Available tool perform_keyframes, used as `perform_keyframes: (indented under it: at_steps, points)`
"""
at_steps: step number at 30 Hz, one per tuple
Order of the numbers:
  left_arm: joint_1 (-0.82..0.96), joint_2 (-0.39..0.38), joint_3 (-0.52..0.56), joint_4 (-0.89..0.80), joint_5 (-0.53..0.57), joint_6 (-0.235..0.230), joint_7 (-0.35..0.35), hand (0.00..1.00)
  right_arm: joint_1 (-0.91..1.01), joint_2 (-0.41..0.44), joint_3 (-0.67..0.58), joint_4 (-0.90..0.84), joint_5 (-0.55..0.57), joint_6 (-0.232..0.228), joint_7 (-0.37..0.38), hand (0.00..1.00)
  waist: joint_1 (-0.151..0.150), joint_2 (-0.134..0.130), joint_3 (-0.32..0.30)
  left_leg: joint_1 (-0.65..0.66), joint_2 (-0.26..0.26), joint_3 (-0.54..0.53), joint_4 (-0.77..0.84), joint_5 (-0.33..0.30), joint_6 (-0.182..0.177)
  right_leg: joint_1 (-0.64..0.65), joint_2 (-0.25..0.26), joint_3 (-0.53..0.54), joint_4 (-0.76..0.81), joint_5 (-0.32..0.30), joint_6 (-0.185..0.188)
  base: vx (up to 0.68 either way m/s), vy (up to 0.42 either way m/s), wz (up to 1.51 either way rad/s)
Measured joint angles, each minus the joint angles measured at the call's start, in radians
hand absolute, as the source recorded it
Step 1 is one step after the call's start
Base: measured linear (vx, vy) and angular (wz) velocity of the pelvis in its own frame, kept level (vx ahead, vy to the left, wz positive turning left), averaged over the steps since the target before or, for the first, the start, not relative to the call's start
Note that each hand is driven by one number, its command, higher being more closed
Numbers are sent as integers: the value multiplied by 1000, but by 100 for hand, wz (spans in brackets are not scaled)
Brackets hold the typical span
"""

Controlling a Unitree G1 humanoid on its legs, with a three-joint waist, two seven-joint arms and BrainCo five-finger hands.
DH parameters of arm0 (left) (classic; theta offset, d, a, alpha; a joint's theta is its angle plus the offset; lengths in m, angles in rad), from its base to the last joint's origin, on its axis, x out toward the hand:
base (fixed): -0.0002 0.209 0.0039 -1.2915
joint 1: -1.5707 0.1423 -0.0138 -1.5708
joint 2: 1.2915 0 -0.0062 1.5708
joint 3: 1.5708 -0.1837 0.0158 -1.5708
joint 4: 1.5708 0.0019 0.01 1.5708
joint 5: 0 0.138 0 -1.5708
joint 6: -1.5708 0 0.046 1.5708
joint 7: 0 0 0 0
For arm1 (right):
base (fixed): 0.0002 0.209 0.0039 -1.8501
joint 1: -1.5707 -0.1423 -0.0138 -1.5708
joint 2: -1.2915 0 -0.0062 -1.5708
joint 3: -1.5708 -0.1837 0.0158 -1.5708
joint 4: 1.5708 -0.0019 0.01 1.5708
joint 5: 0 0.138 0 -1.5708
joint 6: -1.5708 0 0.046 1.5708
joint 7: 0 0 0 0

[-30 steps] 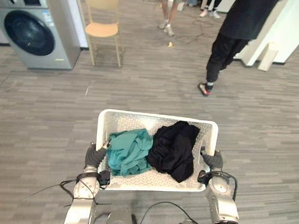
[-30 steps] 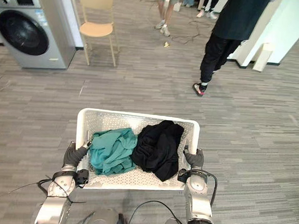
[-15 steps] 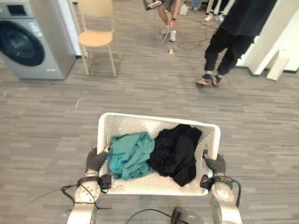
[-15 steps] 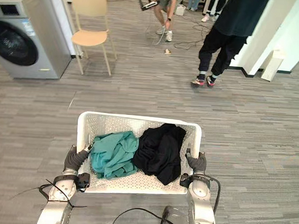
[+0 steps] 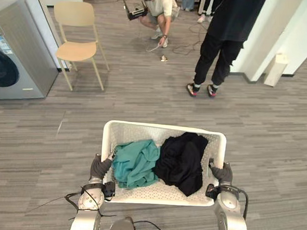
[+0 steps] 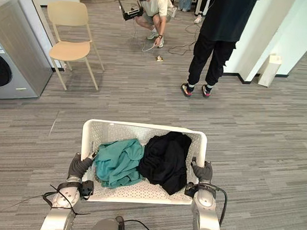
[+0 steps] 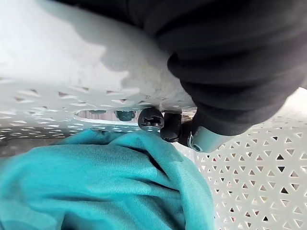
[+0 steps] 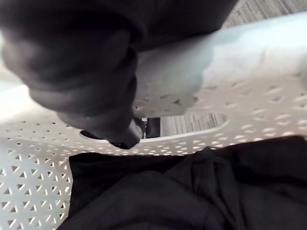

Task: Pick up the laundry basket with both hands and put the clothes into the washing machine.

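Step in hand: the pick-up looks done; judging by the grip and the distance left, the robot is carrying the load to the washer.
Left hand (image 5: pixel 99 167): clenched on the laundry basket (image 5: pixel 163 127), fingers (image 7: pixel 151 119) hooked through the opening in its side wall under the rim.
Right hand (image 5: pixel 223 174): clenched the same way on the opposite side wall.
Basket position: held level between both hands, directly in front of the robot.
Basket look: white plastic, rectangular with rounded corners, walls and floor pierced with small triangular holes.
Clothes: a crumpled teal garment (image 5: pixel 136 163) on the robot's left half, a black garment (image 5: pixel 182 161) on the right, the two touching in the middle.
Washing machine (image 5: pixel 16 54): grey front-loader, far left, well apart; whether its door is open cannot be told.
Next move: likely a turn left and a walk to the machine, clearing the chair (image 5: pixel 77 42) beside it.
Bystanders: a standing person (image 5: pixel 223 41) and a crouching person (image 5: pixel 157 6) ahead, off that route.
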Motion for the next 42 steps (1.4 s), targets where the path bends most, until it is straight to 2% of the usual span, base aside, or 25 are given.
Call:
perform_keyframes:
  at_steps: [3,4,10,16,18,20,21,23,24,25,26,27,28,29,30,32,34,35,36,37,38,39,40,41,42]
  points:
    - [0,1,-8,-1,0,-3,2,100,0,3,-1,0,-2,-1,0,100,2,0,-1,37,-28,7,-60,10,15,6,-21,4,-8,25,10,115,95,3]
    - [16,18,-41,-12,7,-3,4,100,46,8,4,34,-3,-38,-6,100,-27,-18,-19,113,-98,31,-370,213,19,-49,-55,25,-58,-4,36,30,27,-2]
    - [16,18,-40,-12,7,-3,4,100,46,7,4,37,-3,-39,-6,100,-26,-18,-19,111,-97,32,-366,213,19,-50,-54,25,-61,-4,36,0,0,0]
    - [20,13,-29,-5,7,-3,3,100,27,-10,11,91,8,-58,-1,100,-19,-20,-14,57,-91,36,-357,218,17,-50,-43,-6,-147,44,39,21,7,7]
    - [13,-6,8,2,7,-3,3,100,-6,-22,29,115,11,-64,1,100,-19,-23,10,-13,-84,25,-270,180,20,-49,-58,-67,-158,48,40,56,26,29]
    - [4,-17,32,8,4,-4,3,100,-40,-31,39,119,12,-63,4,100,3,-22,46,-100,-29,139,-106,80,33,-43,-70,-159,-160,63,54,21,22,46]
    - [-2,-33,40,34,-2,-13,3,100,-49,-45,49,120,12,-62,6,100,5,-7,55,-147,36,228,16,35,57,-28,-63,-205,-160,52,71,42,31,92]
    - [2,-56,44,59,-3,-14,3,100,-51,-70,53,121,11,-57,7,100,24,1,65,-178,63,272,142,-41,78,-14,-91,-257,-97,-15,108,103,79,99]
    - [17,-61,44,60,-3,-15,3,100,-51,-73,53,123,8,-56,15,100,35,-9,71,-173,49,276,198,-100,92,-9,-141,-286,3,-71,124,262,198,84]
    - [22,-68,55,70,-6,-17,3,100,-58,-82,65,130,6,-55,23,100,32,-9,76,-162,27,258,228,-160,96,-48,-207,-305,216,-103,119,301,234,79]
    - [27,-75,64,70,-6,-17,3,100,-62,-86,73,135,6,-54,25,100,32,-5,76,-151,11,243,234,-177,101,-80,-247,-304,335,-93,73,368,307,82]
    - [38,-75,71,69,-6,-17,3,100,-62,-86,82,139,6,-53,28,100,24,5,79,-114,-31,210,221,-199,115,-146,-306,-270,546,-6,-95,284,274,69]
    - [40,-73,71,67,-7,-17,3,100,-62,-85,86,147,6,-53,29,100,21,7,83,-84,-46,184,206,-208,115,-188,-317,-219,633,69,-156,404,292,105]
    - [39,-42,68,67,-7,-17,3,100,-58,-72,82,151,8,-53,39,100,5,17,89,-43,-66,123,180,-213,133,-250,-275,-99,775,40,-65,456,212,125]
    - [35,-23,68,67,-8,-17,3,100,-54,-60,81,150,8,-56,43,100,-15,15,89,-11,-83,70,152,-215,139,-284,-220,-60,831,-7,-33,593,184,171]
    - [31,-4,55,67,-8,-18,3,100,-6,-39,61,123,20,-63,45,100,-44,16,89,106,-143,-54,54,-206,148,-377,-66,-2,749,-123,-24,579,109,192]
    - [23,0,29,67,-7,-18,2,100,22,-35,45,92,36,-63,44,100,-54,19,91,153,-170,-117,22,-206,148,-431,-28,3,664,-147,-34,499,9,142]
    - [12,1,16,67,-4,-18,0,100,43,-36,28,69,40,-63,44,100,-56,26,95,200,-181,-154,-13,-206,145,-478,-9,-13,555,-144,-38,587,-20,139]
    - [9,2,-4,66,-2,-18,-1,100,50,-38,20,61,47,-63,44,100,-59,30,95,245,-183,-175,-46,-214,132,-503,2,-32,420,-115,-38,615,-33,148]
    - [7,8,-6,61,-2,-18,-1,100,53,-37,21,51,47,-63,43,100,-64,22,93,304,-185,-175,-89,-232,101,-515,6,-73,235,-40,-52,632,-47,107]
    - [7,11,-7,59,-2,-19,-1,100,54,-37,23,48,47,-63,43,100,-63,12,92,332,-189,-181,-106,-244,83,-521,7,-83,164,5,-69,656,-91,89]
    - [14,13,-6,57,-2,-18,-1,100,70,-36,39,33,47,-61,42,100,-65,-10,82,390,-193,-188,-114,-270,40,-524,10,-105,108,72,-127,713,-158,80]
    - [22,11,-4,57,0,-15,-1,100,95,-36,48,14,48,-61,41,100,-83,-21,67,421,-190,-200,-78,-289,8,-517,10,-86,149,173,-194,735,-182,86]
    - [24,1,-9,58,3,-14,-2,100,112,-43,47,0,50,-60,41,100,-85,1,56,410,-160,-185,14,-298,0,-508,24,-94,207,173,-177,901,-251,64]
    - [30,-14,-8,41,8,-15,0,100,127,-50,47,-33,57,-59,41,100,-84,39,53,333,-87,-134,252,-288,-17,-459,69,-123,205,126,-174,729,-197,18]
